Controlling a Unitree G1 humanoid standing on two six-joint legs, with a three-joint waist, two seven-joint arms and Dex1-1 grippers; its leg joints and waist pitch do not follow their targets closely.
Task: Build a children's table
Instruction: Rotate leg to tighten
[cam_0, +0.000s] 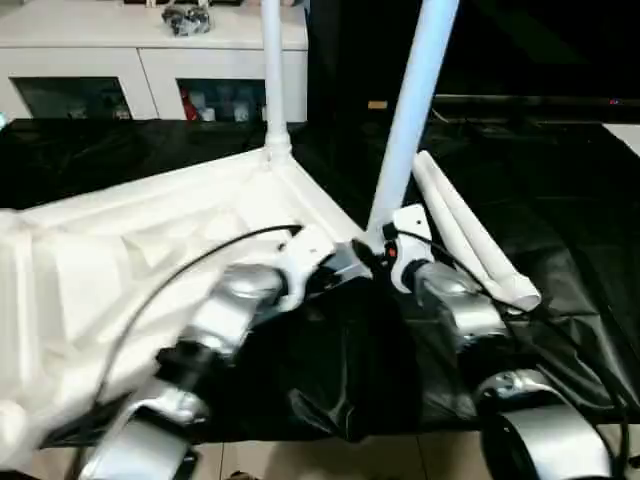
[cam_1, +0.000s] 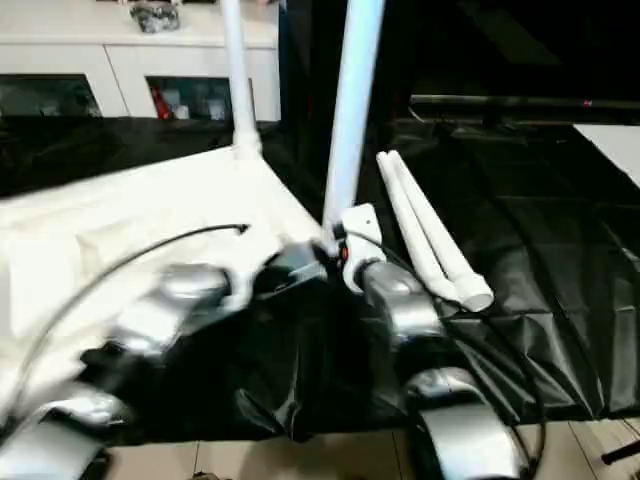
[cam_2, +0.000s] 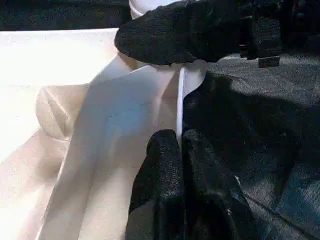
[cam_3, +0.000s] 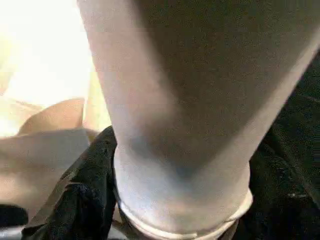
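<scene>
While the right gripper (cam_3: 100, 200) clasps the base of the near leg (cam_0: 410, 120), fingers spread to its width, the left gripper (cam_2: 182, 150) sits pinched shut on the near right corner rim of the upturned tabletop (cam_0: 150, 230). Judgement: straighten the tilted leg before pressing it into the socket. Head views show a seated far leg (cam_0: 272, 70) and two spare legs (cam_0: 470, 235) on the right; left wrist view shows the rim edge close up.

An indoor room, homelike or a staged test space: beyond the fingers stands a white cabinet (cam_0: 150, 60) with 2 glass doors showing small items inside, a dark object on top. A table covered in black sheeting (cam_0: 560, 200) fills the foreground over pale floor tiles (cam_0: 330, 460).
</scene>
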